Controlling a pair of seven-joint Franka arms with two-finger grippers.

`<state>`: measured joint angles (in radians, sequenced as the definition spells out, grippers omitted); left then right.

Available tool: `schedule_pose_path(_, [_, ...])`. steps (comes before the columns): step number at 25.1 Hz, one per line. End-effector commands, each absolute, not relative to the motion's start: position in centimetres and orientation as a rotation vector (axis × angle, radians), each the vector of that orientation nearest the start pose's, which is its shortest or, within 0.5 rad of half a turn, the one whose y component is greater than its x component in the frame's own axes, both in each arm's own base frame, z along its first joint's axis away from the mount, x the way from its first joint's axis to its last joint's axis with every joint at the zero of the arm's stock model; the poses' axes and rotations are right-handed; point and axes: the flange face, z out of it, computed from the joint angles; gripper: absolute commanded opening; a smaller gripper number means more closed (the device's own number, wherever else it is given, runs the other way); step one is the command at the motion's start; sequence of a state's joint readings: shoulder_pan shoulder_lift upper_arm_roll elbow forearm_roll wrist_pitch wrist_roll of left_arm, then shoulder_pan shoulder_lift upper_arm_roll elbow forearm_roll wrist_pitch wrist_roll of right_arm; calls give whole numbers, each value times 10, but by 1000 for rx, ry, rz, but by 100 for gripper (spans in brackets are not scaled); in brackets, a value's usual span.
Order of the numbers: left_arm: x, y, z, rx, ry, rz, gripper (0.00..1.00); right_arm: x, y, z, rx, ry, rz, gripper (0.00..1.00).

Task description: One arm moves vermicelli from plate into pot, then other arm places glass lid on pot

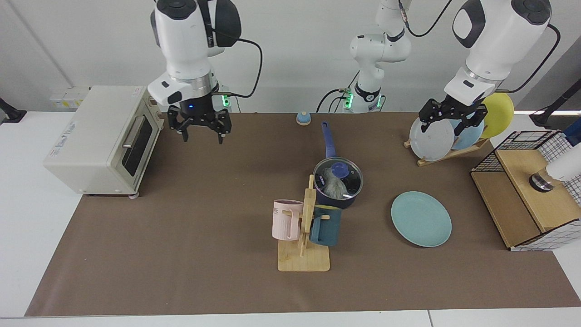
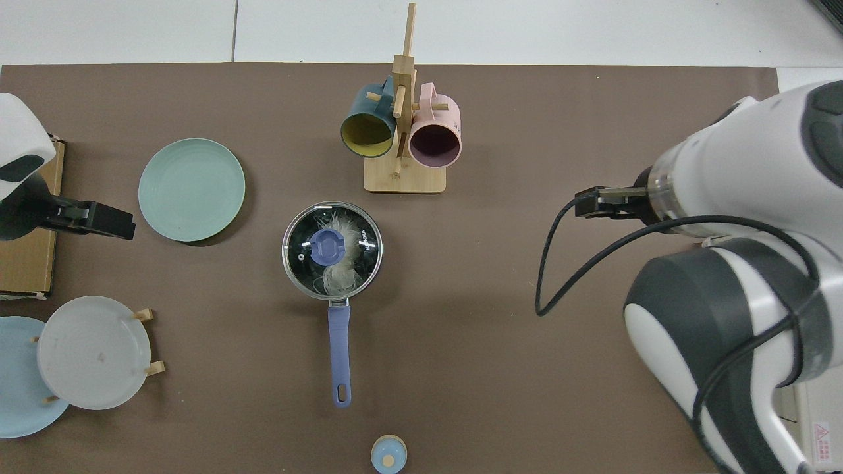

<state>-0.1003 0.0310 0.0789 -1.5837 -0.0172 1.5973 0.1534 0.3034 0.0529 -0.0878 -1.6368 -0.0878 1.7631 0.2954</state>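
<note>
Glass lid (image 1: 338, 176) sits on pot (image 2: 331, 250), vermicelli (image 2: 339, 271) inside; plate (image 1: 421, 219) bare. Pot handle points toward the arm bases. Right gripper (image 1: 199, 128), fingers spread and empty, hangs by the toaster oven (image 1: 102, 138), well apart from the pot. Left gripper (image 1: 449, 119) waits at the plate rack (image 1: 447, 152), open and empty, somewhat nearer. Task appears done.

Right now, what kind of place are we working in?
Likely a lab bench staged as a kitchen: a toaster oven, a mug rack and a lidded pot on a brown mat.
</note>
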Motion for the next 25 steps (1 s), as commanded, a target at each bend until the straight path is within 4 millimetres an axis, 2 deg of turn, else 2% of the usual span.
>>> schedule_pose_path(1, [560,-14,606,-3155,283,34,100,574,65,578,-3198,22,-114,100])
schedule_pose_path(5, [560,-12,606,-3156,276,33,100,575,34,578,-3200,84,-96,100])
schedule_pose_path(7, [560,-11,606,-3156,273,36,100,572,27,576,-3201,97,-83,100])
schedule_pose_path(16, [560,-11,606,-3156,276,33,100,567,27,577,-3201,84,-51,100])
schedule_pose_path(20, [560,-11,606,-3156,276,33,100,570,35,577,-3092,72,-56,100])
schedule_pose_path(25, [560,-11,606,-3156,276,33,100,571,35,580,-3086,64,-58,100])
